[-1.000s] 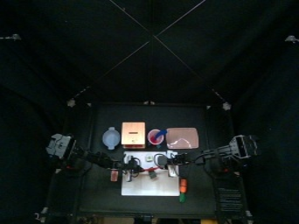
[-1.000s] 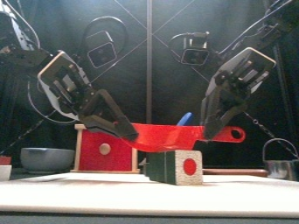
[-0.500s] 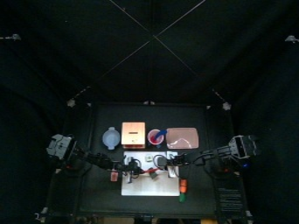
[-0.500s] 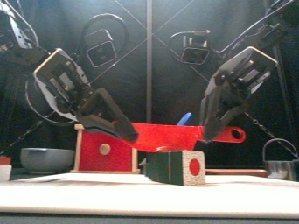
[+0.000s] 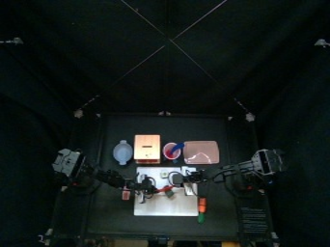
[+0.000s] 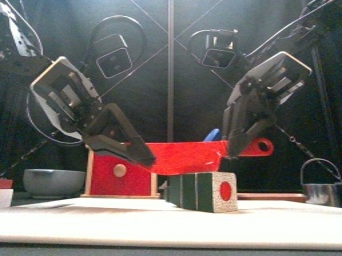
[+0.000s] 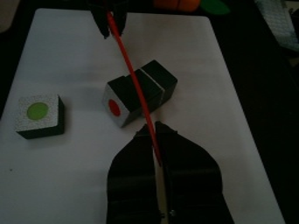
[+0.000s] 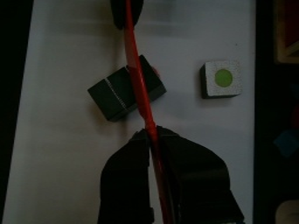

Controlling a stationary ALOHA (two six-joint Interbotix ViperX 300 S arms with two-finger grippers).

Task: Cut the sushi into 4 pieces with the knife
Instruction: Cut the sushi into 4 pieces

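While my left gripper (image 6: 142, 153) and right gripper (image 6: 242, 146) clamp the red knife (image 6: 194, 153) over the sushi roll (image 6: 201, 190) on the white cutting board (image 6: 67, 220), I should seat the blade on a seam and press evenly.

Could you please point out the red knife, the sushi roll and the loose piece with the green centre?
red knife (image 6: 187, 154): front view, middle of the blade.
sushi roll (image 6: 194, 192): front view, dark green side.
loose piece (image 7: 38, 111): left wrist view, green centre of its white face.

Red knife (image 6: 201, 154) level above dark sushi (image 6: 203, 190) (red-centred).
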